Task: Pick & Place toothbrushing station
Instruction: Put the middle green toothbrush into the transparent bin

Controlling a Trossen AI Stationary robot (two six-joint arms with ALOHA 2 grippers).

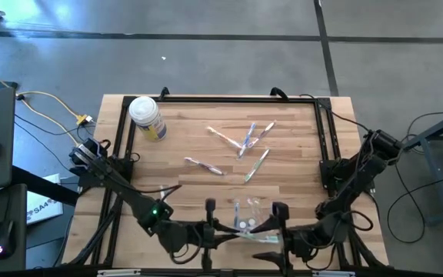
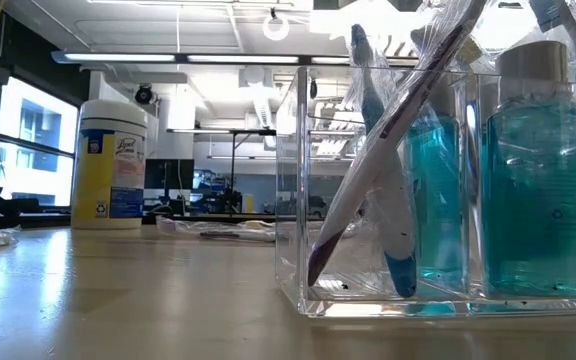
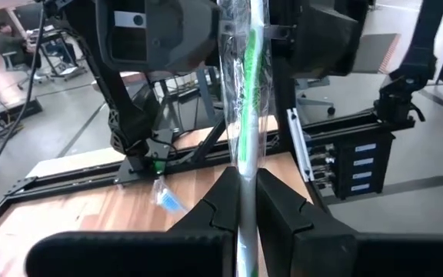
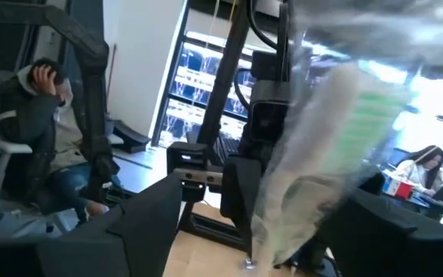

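The clear holder (image 1: 248,219) stands near the table's near edge. In the low view (image 2: 438,180) it holds a purple-and-white brush, a blue brush and teal bottles. Several wrapped toothbrushes (image 1: 244,138) lie flat mid-table. My left gripper (image 1: 229,235), just near-side of the holder, is shut on a green toothbrush in a clear wrapper (image 3: 244,92). My right gripper (image 1: 284,235) faces it, open (image 4: 271,231). The brush's other end (image 4: 329,154) stands between its fingers; whether they touch it I cannot tell. My left gripper pinches the wrapped green toothbrush (image 3: 242,181) between its two fingers (image 3: 279,208). The fingers come from the table's left and lie along the brush. The brush sticks out past the fingertips toward my right gripper.
A white-lidded jar with a yellow label (image 1: 146,115) stands at the far left and also shows in the low view (image 2: 113,165). A black frame (image 1: 321,131) runs around the table. People sit in the room beyond (image 4: 44,146).
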